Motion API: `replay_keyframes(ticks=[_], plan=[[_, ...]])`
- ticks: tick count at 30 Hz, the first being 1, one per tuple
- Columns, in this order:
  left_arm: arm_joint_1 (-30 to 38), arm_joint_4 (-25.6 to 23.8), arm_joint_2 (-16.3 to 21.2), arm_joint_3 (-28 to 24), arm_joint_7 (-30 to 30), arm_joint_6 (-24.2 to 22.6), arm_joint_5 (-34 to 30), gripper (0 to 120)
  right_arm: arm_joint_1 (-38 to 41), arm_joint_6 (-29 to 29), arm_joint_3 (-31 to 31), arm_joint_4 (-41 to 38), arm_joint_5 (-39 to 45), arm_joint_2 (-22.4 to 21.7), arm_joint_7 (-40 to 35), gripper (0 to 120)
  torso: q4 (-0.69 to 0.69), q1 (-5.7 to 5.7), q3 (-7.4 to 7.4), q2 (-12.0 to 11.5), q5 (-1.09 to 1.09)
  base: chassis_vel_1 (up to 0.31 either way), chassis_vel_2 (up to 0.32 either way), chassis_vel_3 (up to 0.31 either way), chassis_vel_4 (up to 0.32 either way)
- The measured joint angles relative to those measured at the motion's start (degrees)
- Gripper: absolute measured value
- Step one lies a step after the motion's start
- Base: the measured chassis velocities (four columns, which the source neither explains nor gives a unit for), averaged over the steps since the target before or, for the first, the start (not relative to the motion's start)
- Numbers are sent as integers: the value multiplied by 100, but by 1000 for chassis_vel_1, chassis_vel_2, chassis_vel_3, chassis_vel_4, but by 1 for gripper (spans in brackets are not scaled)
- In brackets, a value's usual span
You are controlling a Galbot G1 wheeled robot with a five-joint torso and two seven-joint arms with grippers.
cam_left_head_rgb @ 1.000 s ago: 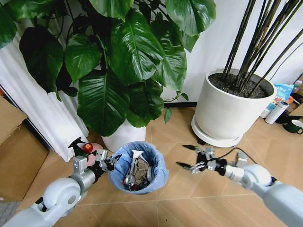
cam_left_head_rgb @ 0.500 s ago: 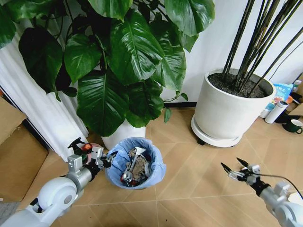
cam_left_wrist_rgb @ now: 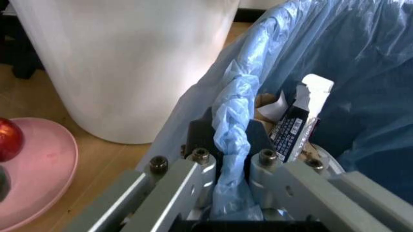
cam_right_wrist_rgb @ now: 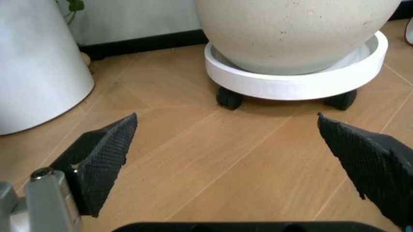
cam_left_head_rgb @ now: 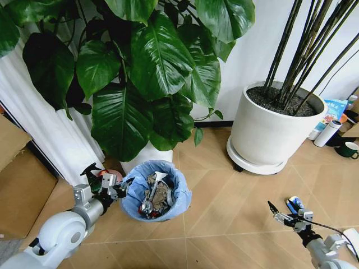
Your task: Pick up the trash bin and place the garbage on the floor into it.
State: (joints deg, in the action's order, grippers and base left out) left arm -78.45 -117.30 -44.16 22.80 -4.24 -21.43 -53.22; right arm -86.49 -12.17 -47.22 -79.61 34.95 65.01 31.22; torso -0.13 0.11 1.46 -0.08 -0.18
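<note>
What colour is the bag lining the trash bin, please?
Light blue; the bag shows best in the left wrist view.

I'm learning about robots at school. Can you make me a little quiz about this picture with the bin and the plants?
1. True or false: the left gripper pinches the bag on the trash bin's rim.
2. Are the right gripper's fingers open or shut?
3. What stands under the big white pot? A) wheeled tray B) cardboard box C) pink plate

Key: 1 true; 2 open; 3 A.
</note>
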Motion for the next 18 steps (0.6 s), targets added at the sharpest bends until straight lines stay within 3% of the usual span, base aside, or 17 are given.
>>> replay_keyframes(ticks=[11,18], plan=[[17,14,-80,-61,-9,0,23,1,50,-1,56,98,99,-46,6,100,0,0,0,-1,1,0,0,0,0],[23,16,-97,-86,-15,-1,41,1,55,-18,80,129,116,-39,18,100,0,0,0,-1,1,-91,-94,95,97]])
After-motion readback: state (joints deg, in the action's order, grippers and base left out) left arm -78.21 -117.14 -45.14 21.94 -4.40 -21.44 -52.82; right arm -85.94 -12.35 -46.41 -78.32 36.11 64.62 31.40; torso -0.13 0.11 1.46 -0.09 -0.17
